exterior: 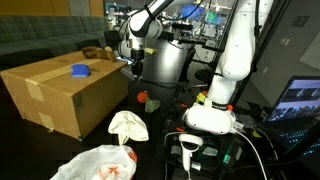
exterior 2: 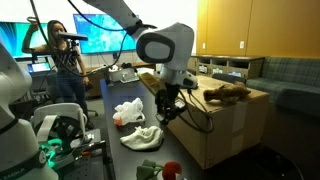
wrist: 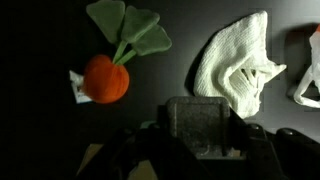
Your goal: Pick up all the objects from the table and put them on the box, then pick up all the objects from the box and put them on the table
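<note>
In the wrist view a dark flat bar [wrist: 200,118] sits between the jaws of my gripper [wrist: 200,135], which is shut on it. Below on the black table [wrist: 40,40] lie an orange-red item with green leaves [wrist: 105,78], a cream-white cloth [wrist: 240,62] and, at the right edge, the white bag [wrist: 310,70]. In both exterior views the gripper [exterior: 133,68] [exterior 2: 165,108] hangs above the table beside the cardboard box [exterior: 60,95] [exterior 2: 225,125]. A blue pad [exterior: 80,71] and a brown lump [exterior: 95,50] [exterior 2: 225,93] lie on the box.
A white VR controller [exterior: 190,148] stands near the robot's base [exterior: 210,115]. The cloth [exterior: 128,124] [exterior 2: 143,137], the bag with red print [exterior: 95,165] [exterior 2: 128,112] and the orange-red item [exterior: 143,98] [exterior 2: 170,170] lie on the table beside the box. A person [exterior 2: 62,60] stands in the background.
</note>
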